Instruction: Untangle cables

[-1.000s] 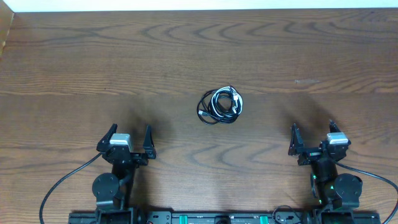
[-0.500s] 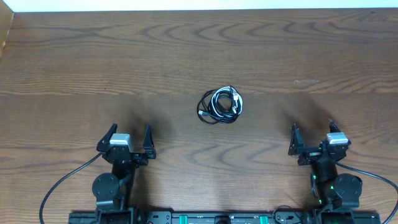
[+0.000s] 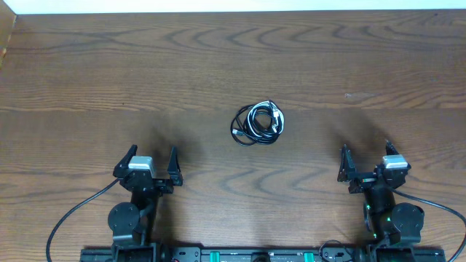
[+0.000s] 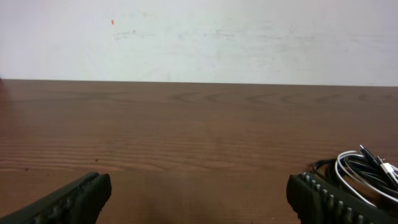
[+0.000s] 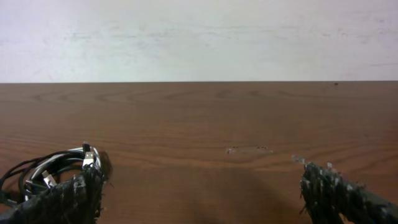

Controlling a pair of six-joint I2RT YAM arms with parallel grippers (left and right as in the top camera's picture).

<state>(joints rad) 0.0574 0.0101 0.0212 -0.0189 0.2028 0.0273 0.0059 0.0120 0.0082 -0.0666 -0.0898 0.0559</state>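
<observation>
A small tangled bundle of black and white cables (image 3: 258,124) lies on the wooden table near its middle. In the left wrist view the cable bundle (image 4: 364,175) shows at the lower right, beyond the right fingertip. In the right wrist view the cable bundle (image 5: 46,173) sits at the lower left, partly behind the left fingertip. My left gripper (image 3: 151,164) rests near the front edge at the left, open with nothing between its fingers. At the front right my right gripper (image 3: 365,161) is also open and holds nothing. Both are well short of the cables.
The brown wooden table (image 3: 109,80) stretches to a white wall (image 4: 199,37) at the back. A small pale scuff (image 3: 358,95) marks the wood to the right of the bundle. Black arm cables (image 3: 73,215) trail by the bases at the front edge.
</observation>
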